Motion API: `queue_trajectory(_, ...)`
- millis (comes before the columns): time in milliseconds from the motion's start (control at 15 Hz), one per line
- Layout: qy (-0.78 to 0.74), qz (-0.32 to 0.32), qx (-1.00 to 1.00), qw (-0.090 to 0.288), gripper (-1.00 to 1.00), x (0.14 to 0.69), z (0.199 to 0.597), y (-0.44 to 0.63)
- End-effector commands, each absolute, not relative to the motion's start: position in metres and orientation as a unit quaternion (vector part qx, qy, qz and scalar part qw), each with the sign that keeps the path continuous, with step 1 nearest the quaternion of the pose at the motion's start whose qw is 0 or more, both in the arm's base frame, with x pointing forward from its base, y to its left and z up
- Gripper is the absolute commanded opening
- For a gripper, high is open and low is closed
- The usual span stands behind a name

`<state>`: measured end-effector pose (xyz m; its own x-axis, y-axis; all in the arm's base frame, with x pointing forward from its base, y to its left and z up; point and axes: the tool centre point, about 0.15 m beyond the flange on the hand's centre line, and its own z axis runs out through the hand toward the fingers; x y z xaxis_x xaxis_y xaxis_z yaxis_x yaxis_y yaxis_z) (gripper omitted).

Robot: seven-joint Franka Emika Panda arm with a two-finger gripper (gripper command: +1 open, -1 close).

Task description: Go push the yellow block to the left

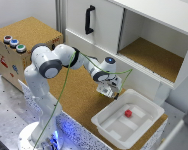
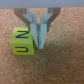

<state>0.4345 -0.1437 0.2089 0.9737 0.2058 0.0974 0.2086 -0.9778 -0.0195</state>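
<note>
The yellow block (image 2: pixel 24 41) is a small yellow-green cube with dark letter marks, lying on the cork board. In the wrist view my gripper (image 2: pixel 38 44) points down right beside it, fingers pressed together and shut with nothing between them. One finger (image 2: pixel 34 31) touches or nearly touches the block's side. In the exterior view the gripper (image 1: pixel 108 91) hangs low over the cork, just by the white tray's far corner. I cannot make out the block there.
A white tray (image 1: pixel 144 102) holding a small red cube (image 1: pixel 128 113) sits right next to the gripper. Behind stands a white cabinet with a black handle (image 1: pixel 89 20) and an open shelf (image 1: pixel 154 55). A cork-topped box with buttons (image 1: pixel 14 42) is at the exterior view's left.
</note>
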Motion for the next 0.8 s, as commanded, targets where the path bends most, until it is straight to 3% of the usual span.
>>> queue_trajectory(0, -0.083, -0.027, -0.995, 0.056, -1.0, 0.433, 0.212, -0.11)
queue_trajectory(733, -0.085, -0.001, -0.995, 0.058, -1.0, 0.44, 0.206, -0.032)
